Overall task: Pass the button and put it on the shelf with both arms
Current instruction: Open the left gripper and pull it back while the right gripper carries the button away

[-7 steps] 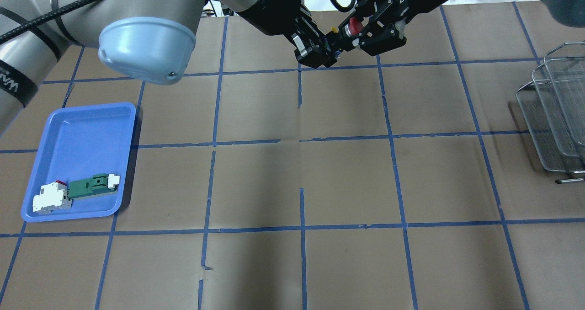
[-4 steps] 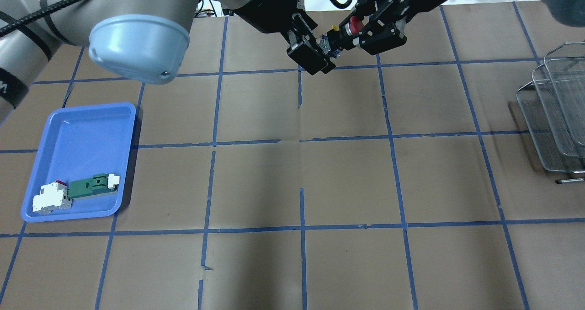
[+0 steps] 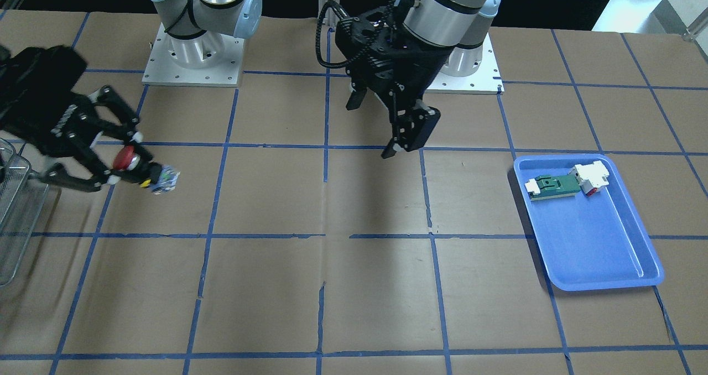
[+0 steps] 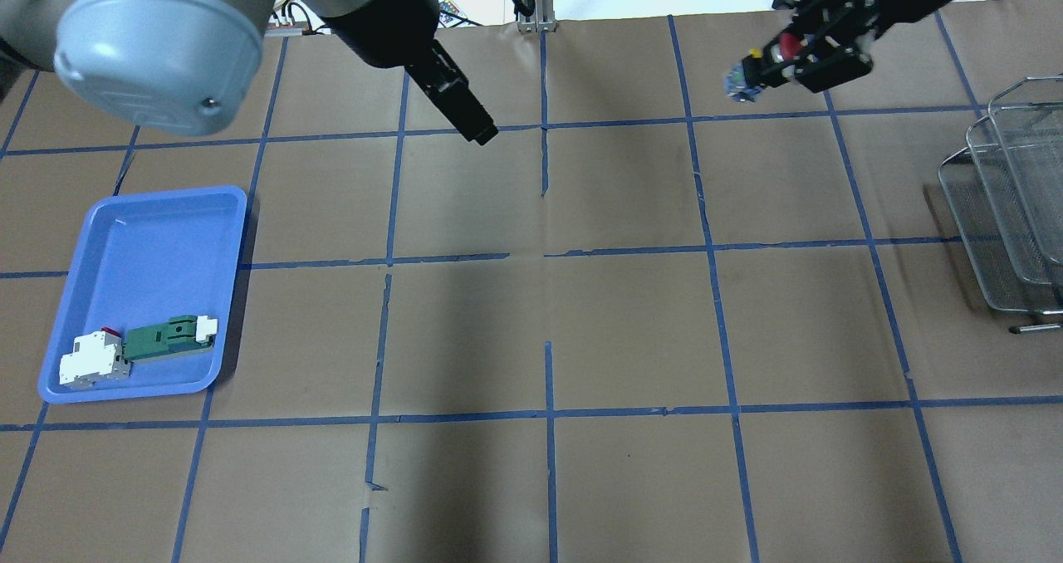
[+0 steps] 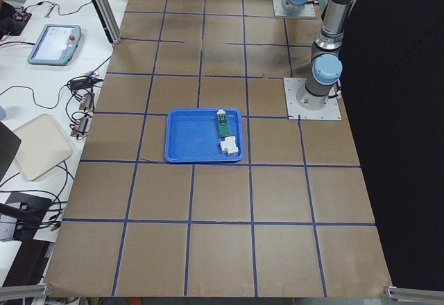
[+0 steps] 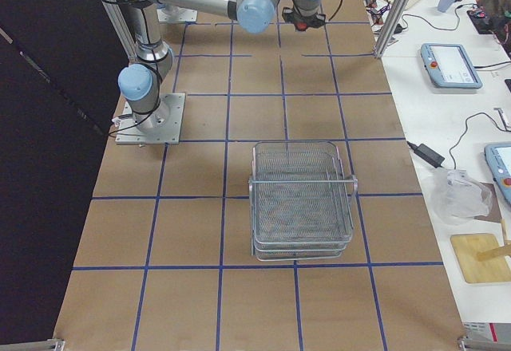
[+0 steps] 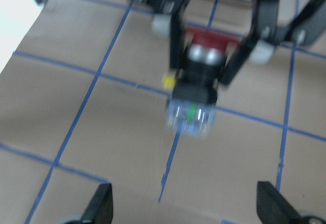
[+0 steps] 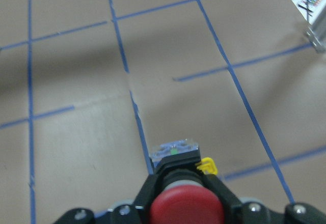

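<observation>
The shelf (image 4: 996, 239) sits at the table's 3 o'clock in the overhead view. Its wire tiers are stacked close, so the bulky right gripper (image 3: 125, 159) could clip an upper rim going in. That gripper hangs at about 1 o'clock, well apart from the shelf, clamped on the button (image 3: 142, 171) just under its red head. The button's body juts past the fingertips, so a quick swing might lever it loose. The left gripper (image 3: 371, 127), near 12 o'clock, has its fingers spread and holds nothing, so it gives no backstop for a drop. Set down tilted, the round button would likely roll on the mesh.
</observation>
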